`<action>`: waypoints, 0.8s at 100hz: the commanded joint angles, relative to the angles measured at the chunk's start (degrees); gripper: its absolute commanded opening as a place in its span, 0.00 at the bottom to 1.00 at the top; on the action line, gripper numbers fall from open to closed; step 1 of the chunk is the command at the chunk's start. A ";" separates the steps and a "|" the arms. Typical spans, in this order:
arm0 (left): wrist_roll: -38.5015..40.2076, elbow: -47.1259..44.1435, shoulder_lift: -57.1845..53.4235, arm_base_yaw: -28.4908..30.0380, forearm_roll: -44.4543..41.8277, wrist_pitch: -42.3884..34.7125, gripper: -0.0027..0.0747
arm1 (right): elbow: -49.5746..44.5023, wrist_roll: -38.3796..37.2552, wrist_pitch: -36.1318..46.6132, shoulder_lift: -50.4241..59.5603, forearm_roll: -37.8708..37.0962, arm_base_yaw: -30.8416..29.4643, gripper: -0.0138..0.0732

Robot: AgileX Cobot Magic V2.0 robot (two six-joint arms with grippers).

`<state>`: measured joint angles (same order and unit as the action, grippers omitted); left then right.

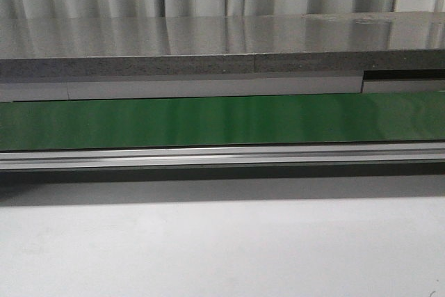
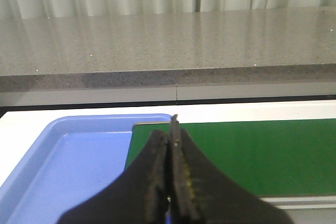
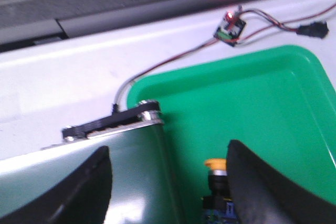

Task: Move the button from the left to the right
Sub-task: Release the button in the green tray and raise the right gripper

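Right tool spread wide, the button upright between its fingers inside the green tray beside the belt's end. Left tool clenched empty over the blue tray rim.

Even, soft light; glare streaks the counter; right wrist view blurred.

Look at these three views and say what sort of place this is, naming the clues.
Probably a lab or workshop bench mimicking a factory sorting line: a green conveyor belt runs between a blue tray and a green tray, beside a small wired circuit board.
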<state>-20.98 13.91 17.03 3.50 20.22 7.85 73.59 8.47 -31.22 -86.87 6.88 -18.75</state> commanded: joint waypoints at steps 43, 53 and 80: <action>0.32 1.55 0.38 -0.43 0.61 -4.54 0.01 | -21.74 0.31 21.56 26.18 0.96 16.07 0.71; 0.32 1.55 0.38 -0.43 0.61 -4.54 0.01 | -28.17 0.31 25.73 32.85 0.96 18.75 0.71; 0.32 1.55 0.38 -0.43 0.61 -4.54 0.01 | -41.59 0.31 27.52 50.09 1.13 22.07 0.71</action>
<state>-20.98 13.91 17.03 3.50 20.22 7.85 33.32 8.47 -8.22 -42.07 7.79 3.03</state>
